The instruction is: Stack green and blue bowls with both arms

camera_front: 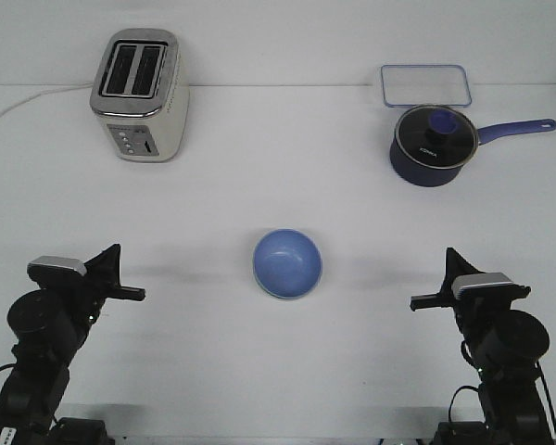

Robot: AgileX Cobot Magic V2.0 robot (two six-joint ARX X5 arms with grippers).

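Sitting upright near the middle of the white bench (278,371), the blue bowl (287,263) is seen with its hollow facing up; a paler rim edge is glimpsed along its lower side, though whether the green bowl lies beneath it cannot be told. Nothing is touched by the bowl. The left end effector (120,278) is held well to the bowl's left and the right end effector (435,286) well to its right (neither grips anything, and whether each is parted or closed cannot be told). Farther back, a silver toaster (139,93) is placed at left, a dark blue saucepan (431,146) with glass lid at right, and a clear container (425,85) just behind it.
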